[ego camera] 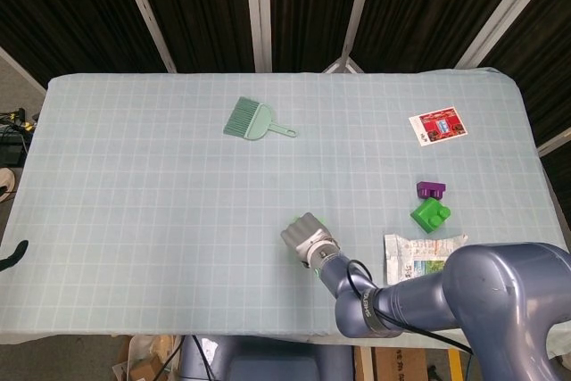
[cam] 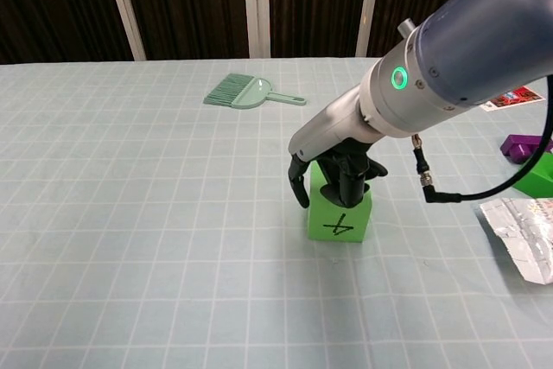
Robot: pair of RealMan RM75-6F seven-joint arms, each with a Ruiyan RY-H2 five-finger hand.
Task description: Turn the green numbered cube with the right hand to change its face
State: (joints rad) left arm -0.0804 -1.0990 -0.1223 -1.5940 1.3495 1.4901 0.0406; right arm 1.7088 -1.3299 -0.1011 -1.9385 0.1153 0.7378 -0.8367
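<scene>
The green numbered cube (cam: 339,217) stands on the table near the front, its face marked 4 turned toward the chest camera. My right hand (cam: 335,167) grips it from above, dark fingers wrapped over its top and left side. In the head view the right hand (ego camera: 304,236) covers the cube almost fully; only a sliver of green shows at its edge. Of the left hand only a dark finger is seen, at the left edge of the head view.
A green hand brush (ego camera: 252,120) lies at the table's back. To the right sit a purple block (ego camera: 431,190), a green block (ego camera: 430,214), a crumpled wrapper (ego camera: 419,252) and a red card (ego camera: 437,125). A black cable (cam: 467,187) loops under my right forearm.
</scene>
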